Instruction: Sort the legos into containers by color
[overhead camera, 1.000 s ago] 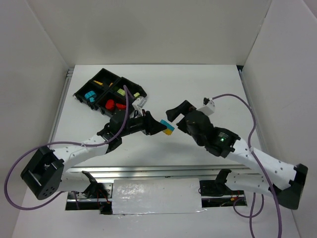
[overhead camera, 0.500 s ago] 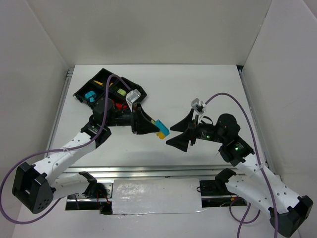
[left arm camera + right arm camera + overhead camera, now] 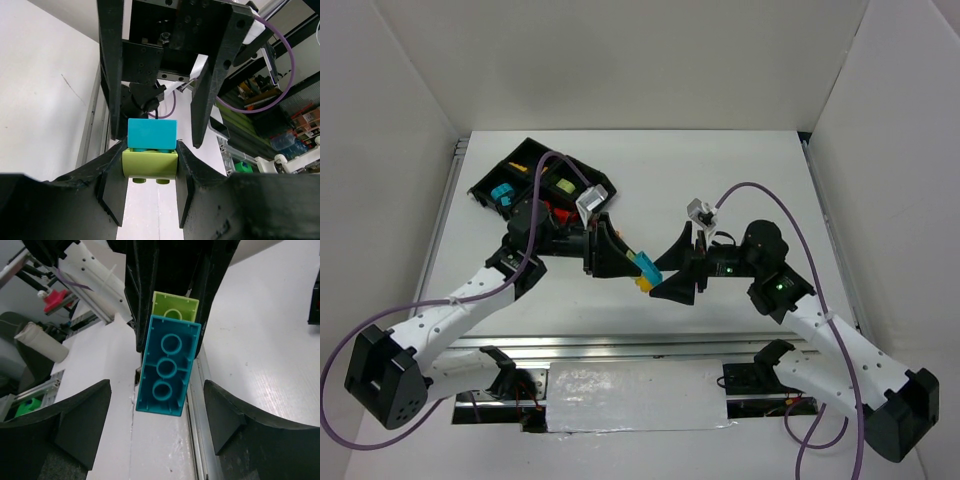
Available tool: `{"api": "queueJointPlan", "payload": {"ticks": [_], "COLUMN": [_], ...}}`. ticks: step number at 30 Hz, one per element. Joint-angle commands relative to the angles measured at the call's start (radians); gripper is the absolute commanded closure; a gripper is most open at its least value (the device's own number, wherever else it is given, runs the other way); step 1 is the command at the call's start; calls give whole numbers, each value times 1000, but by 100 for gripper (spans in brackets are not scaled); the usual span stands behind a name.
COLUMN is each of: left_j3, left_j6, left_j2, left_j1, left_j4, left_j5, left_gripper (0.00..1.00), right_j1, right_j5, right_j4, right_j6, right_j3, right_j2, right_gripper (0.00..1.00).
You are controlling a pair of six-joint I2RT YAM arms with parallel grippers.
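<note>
Closer: right pincer (image 3: 656, 278), spread; left pincer (image 3: 632, 265) clenches two joined legos (image 3: 151, 151); tray (image 3: 531, 146) maybe four more.

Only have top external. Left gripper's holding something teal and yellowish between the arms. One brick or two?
Observer: Two. The left wrist view shows a teal blue plastic brick stacked on a pale green plastic brick.
Operator: Which one is clamped?
Observer: The left gripper is shut on the pale green plastic brick; the teal one sticks out past its fingers.
Operator: Other arm gripping yet?
Observer: No. The right wrist view shows the right gripper open, fingers either side of the teal brick with gaps.
</note>
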Motion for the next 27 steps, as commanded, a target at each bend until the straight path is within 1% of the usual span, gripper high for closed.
{"api": "queueJointPlan", "payload": {"ticks": [1, 3, 4, 6, 8, 9, 10, 11, 12, 13, 15, 16, 17, 19, 21, 23, 24, 25, 27], "left_j3": [-1, 6, 7, 10, 15, 16, 16, 22, 26, 29, 41, 44, 49, 56, 59, 62, 62, 64, 70], "left_j6": [-8, -4, -4, -7, -2, 4, 7, 18, 25, 30, 48, 52, 56, 62, 64, 64, 64, 64, 75], "left_j2": [16, 28, 31, 42, 46, 48, 46, 45, 43, 42, 39, 39, 39, 42, 46, 46, 48, 48, 48], "left_j1": [-17, -24, -27, -37, -40, -40, -40, -40, -38, -40, -40, -40, -38, -40, -38, -40, -38, -40, -38], "left_j4": [93, 92, 92, 103, 94, 89, 83, 66, 57, 48, 18, 12, 8, 0, -2, -3, -2, -9, -20], "left_j5": [28, 25, 25, 28, 23, 20, 19, 11, 9, 6, 0, -3, -6, -6, -6, -4, -4, -6, -11], "left_gripper": [100, 100, 100, 100, 100, 100, 100, 100, 100, 100, 100, 100, 100, 100, 100, 100, 100, 100, 100], "right_j1": [-2, -1, -1, -1, 3, 4, 6, 6, 6, 6, 6, 6, 7, 7, 6, 7, 7, 6, 6], "right_j5": [-65, -70, -71, -71, -84, -90, -90, -93, -97, -113, -130, -133, -137, -140, -134, -130, -124, -122, -114], "right_j4": [148, 165, 188, 210, 220, 214, 204, 197, 190, 167, 150, 145, 145, 145, 138, 118, 107, 101, 87], "right_j6": [53, 67, 82, 96, 102, 101, 96, 93, 88, 75, 64, 64, 65, 67, 62, 50, 45, 42, 36], "right_j3": [-2, -5, -7, -13, -9, -7, -5, -5, -5, -4, -1, -2, -4, -7, -9, -1, 2, 2, 11], "right_j2": [8, 20, 25, 39, 59, 65, 72, 76, 79, 82, 85, 86, 86, 85, 85, 88, 91, 92, 95], "right_gripper": [20, 24, 29, 35, 50, 61, 66, 65, 61, 50, 45, 37, 33, 34, 37, 51, 66, 73, 81]}}
